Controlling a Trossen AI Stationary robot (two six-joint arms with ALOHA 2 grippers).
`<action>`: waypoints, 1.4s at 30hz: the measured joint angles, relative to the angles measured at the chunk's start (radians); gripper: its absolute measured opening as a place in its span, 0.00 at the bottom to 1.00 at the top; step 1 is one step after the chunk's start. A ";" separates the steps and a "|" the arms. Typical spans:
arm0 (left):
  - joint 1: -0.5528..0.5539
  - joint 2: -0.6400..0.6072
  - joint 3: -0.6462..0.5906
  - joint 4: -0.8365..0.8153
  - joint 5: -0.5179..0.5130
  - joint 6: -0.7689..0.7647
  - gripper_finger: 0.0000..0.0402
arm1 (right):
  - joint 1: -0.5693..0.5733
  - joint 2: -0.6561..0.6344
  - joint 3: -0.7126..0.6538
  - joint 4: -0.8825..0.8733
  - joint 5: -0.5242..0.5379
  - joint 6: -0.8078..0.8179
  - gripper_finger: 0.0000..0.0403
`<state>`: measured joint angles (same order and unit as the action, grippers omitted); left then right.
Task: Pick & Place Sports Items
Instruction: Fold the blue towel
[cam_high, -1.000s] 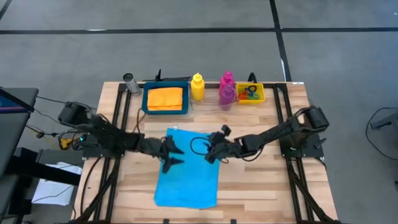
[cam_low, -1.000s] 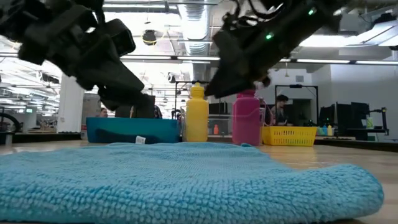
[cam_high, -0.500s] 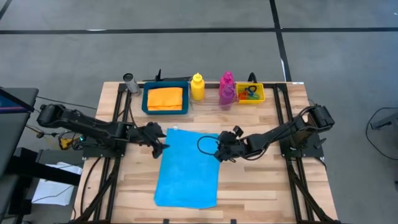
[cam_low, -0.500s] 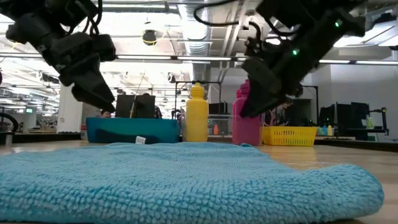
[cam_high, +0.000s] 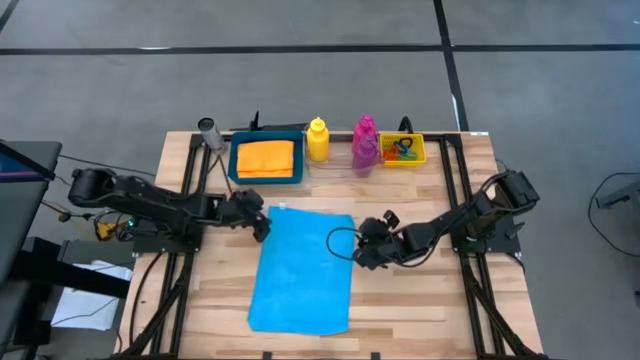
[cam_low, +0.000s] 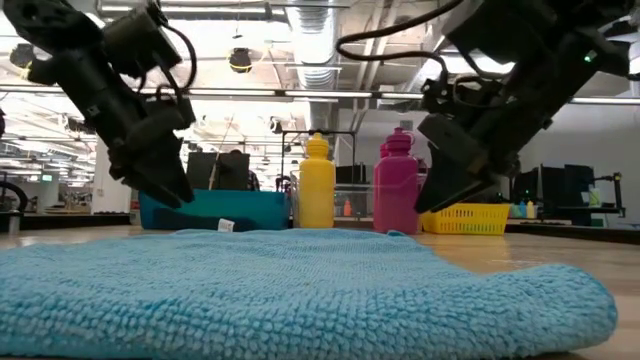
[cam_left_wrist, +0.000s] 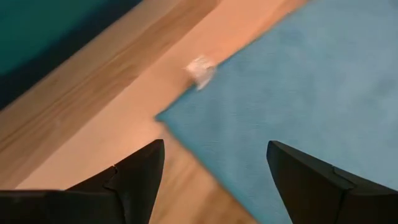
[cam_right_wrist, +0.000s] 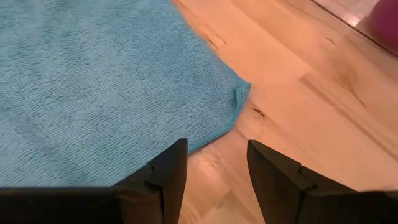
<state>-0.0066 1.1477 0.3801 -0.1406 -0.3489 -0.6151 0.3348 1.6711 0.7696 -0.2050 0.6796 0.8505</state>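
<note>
A cyan cloth lies spread flat on the middle of the wooden table. My left gripper hovers open just above its far left corner, where a white tag shows. My right gripper hovers open beside the cloth's right edge, with a cloth corner ahead of its fingers. An orange cloth lies in the blue tray. A yellow bottle, a magenta bottle and a purple bottle stand upright at the far edge. Coloured rings lie in the yellow bin.
A small grey cylinder stands at the far left corner of the table. Bare wood lies to the left and right of the cyan cloth. In the low view the tray, the bottles and the bin line the far edge.
My left gripper has gone from above the cyan cloth toward the table's left and far edges, to the cloth's far left corner, and has tipped downward. My right gripper has moved off the cloth toward the table's right edge and sunk lower. The cloth has stayed flat.
</note>
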 joint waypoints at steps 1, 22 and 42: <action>0.012 0.013 0.000 -0.001 0.000 -0.002 0.70 | 0.004 0.000 0.000 0.000 0.004 0.000 0.39; 0.167 0.080 -0.243 0.468 0.192 -0.011 0.70 | 0.006 0.000 0.000 0.038 0.010 -0.024 0.39; 0.175 0.092 -0.368 0.724 0.154 -0.183 0.70 | -0.009 0.001 0.001 0.136 0.017 -0.035 0.39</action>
<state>0.1688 1.2393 0.0121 0.5831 -0.1948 -0.7986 0.3260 1.6718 0.7704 -0.0695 0.6970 0.8150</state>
